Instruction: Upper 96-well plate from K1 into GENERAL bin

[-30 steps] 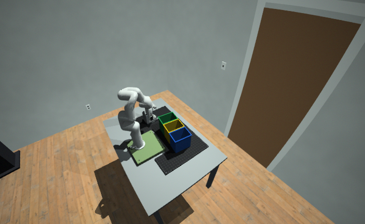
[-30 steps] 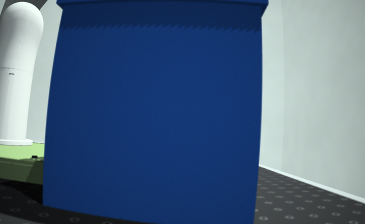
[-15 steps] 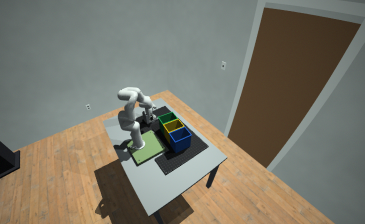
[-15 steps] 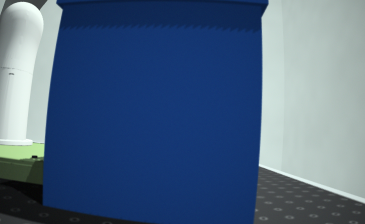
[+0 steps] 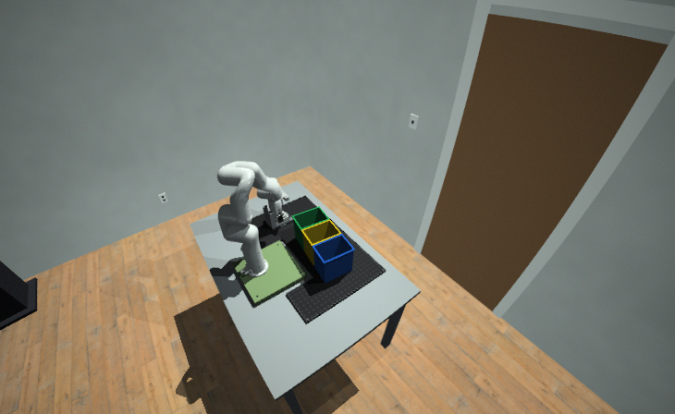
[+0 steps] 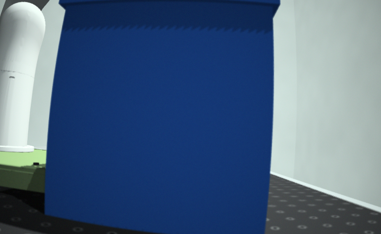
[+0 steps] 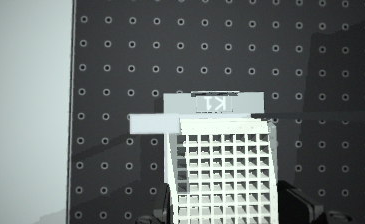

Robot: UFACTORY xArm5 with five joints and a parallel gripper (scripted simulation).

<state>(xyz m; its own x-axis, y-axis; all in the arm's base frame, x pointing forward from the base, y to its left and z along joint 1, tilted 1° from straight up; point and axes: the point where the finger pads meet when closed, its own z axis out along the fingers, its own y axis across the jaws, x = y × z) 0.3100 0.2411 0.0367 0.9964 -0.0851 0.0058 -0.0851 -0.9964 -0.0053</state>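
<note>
- White upper 96-well plate (image 7: 223, 172) sits in stack rack K1 (image 7: 214, 103) on your black perforated mat (image 7: 133, 60).
- Your hand (image 5: 274, 218) grips that plate.
- The blue bin (image 5: 334, 258) stands upright on the tabletop (image 5: 299, 349), beside the yellow bin (image 5: 320, 232).

Soft even light, shadows front-left of table (image 5: 329, 329); edges warped.

- The white arm (image 5: 240, 221) rises from its foot, folds over at the elbow and reaches down on the far side.
- The gripper (image 5: 274, 215) points downward (its dark fingers barely show at the wrist view's lower edge).
- Its jaws stand wide, clamped on the upper 96-well plate (image 7: 223, 172).
</note>
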